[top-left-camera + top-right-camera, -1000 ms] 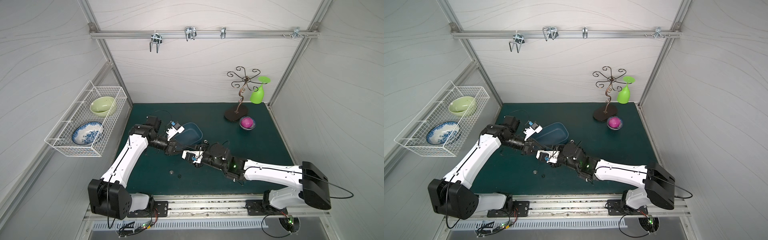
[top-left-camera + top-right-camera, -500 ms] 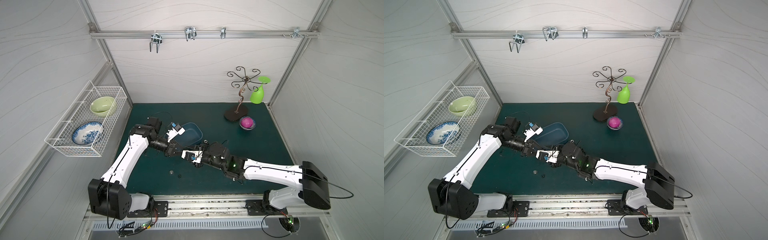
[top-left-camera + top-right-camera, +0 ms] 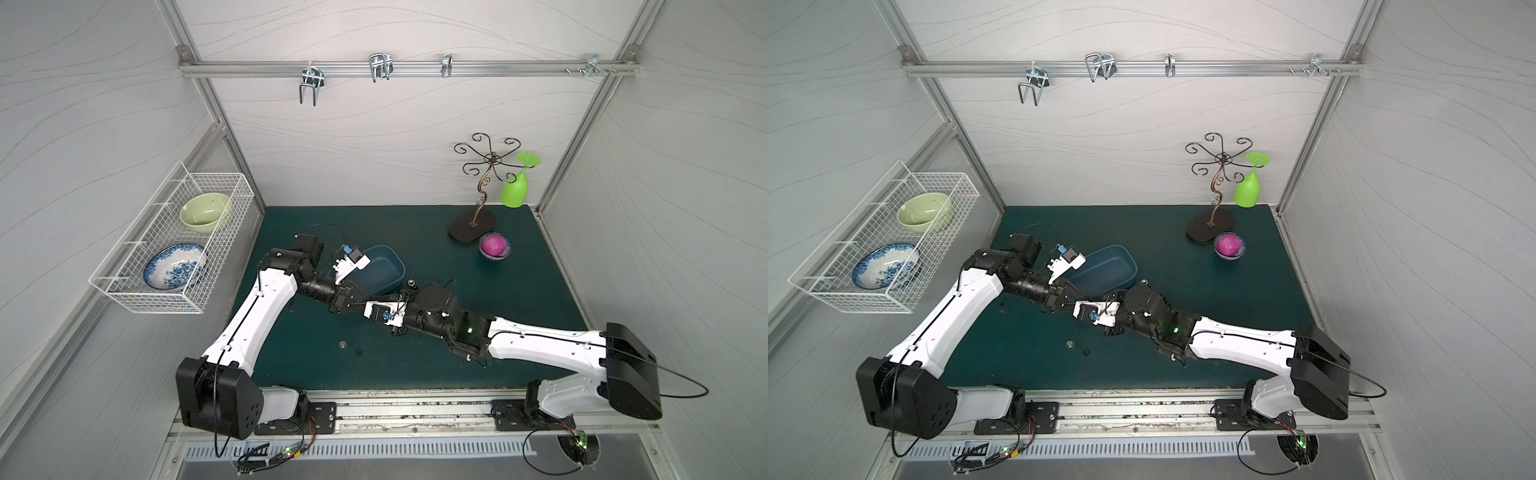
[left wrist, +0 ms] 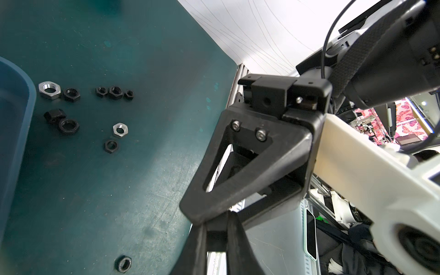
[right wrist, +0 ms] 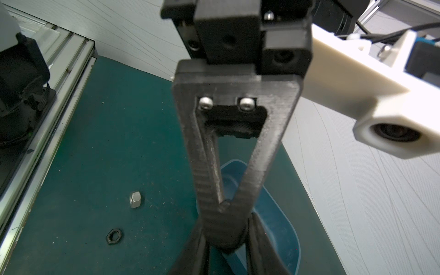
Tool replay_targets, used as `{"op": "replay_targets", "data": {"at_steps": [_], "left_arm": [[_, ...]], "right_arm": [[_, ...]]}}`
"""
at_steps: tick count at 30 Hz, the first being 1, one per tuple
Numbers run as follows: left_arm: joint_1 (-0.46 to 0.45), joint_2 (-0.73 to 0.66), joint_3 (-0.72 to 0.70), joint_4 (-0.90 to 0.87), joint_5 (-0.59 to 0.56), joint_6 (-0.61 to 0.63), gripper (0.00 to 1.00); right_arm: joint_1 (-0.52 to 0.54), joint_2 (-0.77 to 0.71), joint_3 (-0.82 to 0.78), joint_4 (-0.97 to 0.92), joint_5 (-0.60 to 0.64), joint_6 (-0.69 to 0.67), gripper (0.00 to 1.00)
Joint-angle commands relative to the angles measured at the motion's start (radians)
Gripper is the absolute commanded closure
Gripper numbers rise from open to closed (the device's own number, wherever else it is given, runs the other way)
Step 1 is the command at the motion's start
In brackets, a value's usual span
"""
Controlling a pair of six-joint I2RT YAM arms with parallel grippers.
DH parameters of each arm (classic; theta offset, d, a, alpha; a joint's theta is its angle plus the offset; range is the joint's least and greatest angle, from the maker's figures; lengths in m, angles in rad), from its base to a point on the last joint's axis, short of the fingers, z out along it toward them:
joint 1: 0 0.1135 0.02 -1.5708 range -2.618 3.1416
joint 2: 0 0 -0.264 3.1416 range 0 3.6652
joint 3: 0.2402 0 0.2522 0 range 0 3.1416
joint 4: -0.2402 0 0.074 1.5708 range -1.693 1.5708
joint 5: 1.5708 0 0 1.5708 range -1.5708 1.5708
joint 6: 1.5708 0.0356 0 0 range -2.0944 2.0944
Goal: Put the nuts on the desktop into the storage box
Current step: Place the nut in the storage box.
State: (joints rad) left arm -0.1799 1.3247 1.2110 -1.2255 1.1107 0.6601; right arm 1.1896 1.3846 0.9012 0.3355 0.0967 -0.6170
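Meeting tip to tip over the tabletop, the left tool is clamped shut, nothing visible in it; whether the right tool is open or closed I cannot tell. With the nuts lying just beside the storage box, the interlocked tools could snag and scatter them.

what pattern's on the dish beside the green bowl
Blue floral print on white; the dish shows best in a top view.

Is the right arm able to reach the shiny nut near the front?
Probably yes: the silver nut lies uncovered on the desktop, just nearer the front than the right end effector, with nothing between them.
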Motion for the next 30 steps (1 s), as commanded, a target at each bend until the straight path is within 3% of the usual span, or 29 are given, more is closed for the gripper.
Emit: {"op": "replay_targets", "data": {"at_steps": [1,10,12,13,21,27,30], "left_arm": [[-0.011,-0.005,0.017,-0.024,-0.003,0.005,0.89],[-0.01,-0.007,0.023,-0.009,-0.052,-0.017,0.32],[-0.011,-0.011,0.024,0.011,-0.092,-0.035,0.07],[-0.01,-0.013,0.024,0.026,-0.113,-0.051,0.03],[0.007,-0.026,0.023,0.085,-0.26,-0.111,0.02],[0.078,-0.056,-0.037,0.25,-0.428,-0.198,0.01],[0.138,-0.058,-0.055,0.284,-0.408,-0.229,0.01]], "right_arm": [[-0.018,-0.022,0.01,0.01,0.022,0.019,0.83],[-0.073,0.003,0.005,0.008,-0.019,0.088,0.86],[-0.099,0.017,0.013,-0.018,-0.034,0.118,0.87],[-0.109,0.024,0.02,-0.033,-0.037,0.123,0.87],[-0.182,0.11,0.087,-0.109,-0.116,0.208,0.87],[-0.255,0.255,0.208,-0.169,-0.168,0.283,0.87],[-0.295,0.343,0.279,-0.19,-0.201,0.326,0.88]]}}
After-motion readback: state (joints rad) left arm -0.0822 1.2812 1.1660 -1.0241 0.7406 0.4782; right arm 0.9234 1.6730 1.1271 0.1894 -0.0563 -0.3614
